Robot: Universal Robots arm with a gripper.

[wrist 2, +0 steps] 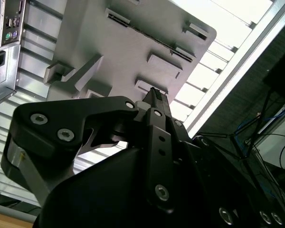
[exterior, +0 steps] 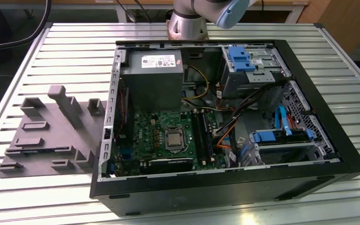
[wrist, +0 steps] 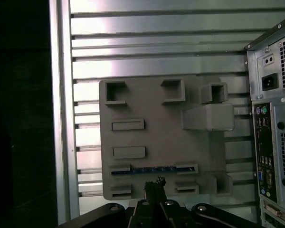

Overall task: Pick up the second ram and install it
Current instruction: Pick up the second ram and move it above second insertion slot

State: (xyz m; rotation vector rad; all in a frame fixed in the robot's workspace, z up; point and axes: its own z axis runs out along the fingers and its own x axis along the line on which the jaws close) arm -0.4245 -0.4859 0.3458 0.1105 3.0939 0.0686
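The second ram (wrist: 149,169) is a thin dark stick with a blue edge. It stands on its edge in a long slot of the grey holder plate (wrist: 156,137). In the second wrist view the second ram (wrist 2: 154,40) shows as a dark line across that plate. My gripper (wrist: 154,183) hangs well above the plate near the ram's slot, apart from it. Its fingers are shut together with nothing between them, and the gripper (wrist 2: 154,97) looks the same in the second wrist view. The green motherboard (exterior: 167,136) with its long black slots (exterior: 203,133) lies inside the open case.
The open black computer case (exterior: 230,187) lies on the slatted metal table (exterior: 73,51), with the holder plate (exterior: 48,140) at its side on the exterior view's left. Cables, drive cages with blue clips and a grey power supply (exterior: 152,79) crowd the case. The case's rear ports (wrist: 270,156) border the plate.
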